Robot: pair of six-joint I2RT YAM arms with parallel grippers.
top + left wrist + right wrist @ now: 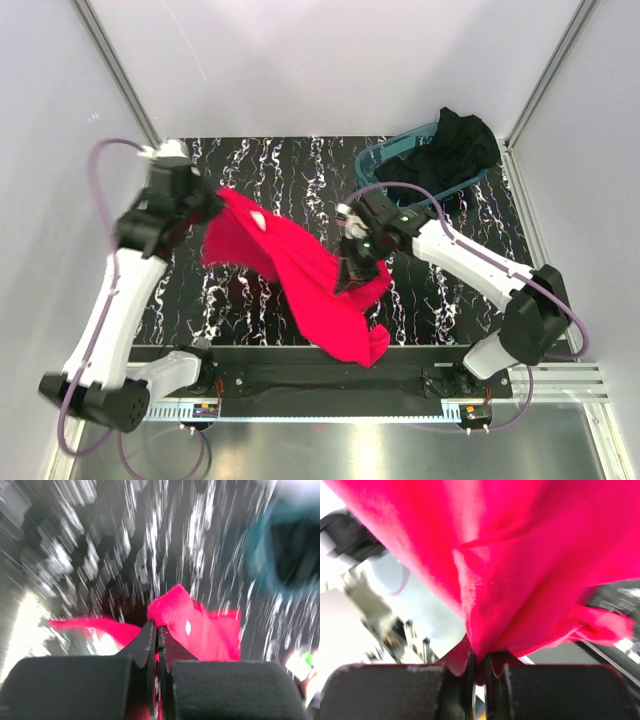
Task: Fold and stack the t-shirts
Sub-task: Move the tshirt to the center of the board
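Note:
The pinkish-red t-shirt (300,275) hangs stretched in the air between my two grippers above the black marbled table (300,170). My left gripper (212,200) is shut on its upper left edge; the cloth shows in the left wrist view (200,625), blurred, with the left gripper (157,630) pinching it. My right gripper (352,272) is shut on the shirt's right side; in the right wrist view the red cloth (520,555) fills the frame above the right gripper (479,659). The black t-shirt (455,150) lies bunched in the teal tub at the back right.
The clear teal plastic tub (385,155) stands at the back right corner of the table and shows blurred in the left wrist view (260,550). White walls with metal rails enclose the table. A black bar (330,378) with both arm bases runs along the near edge.

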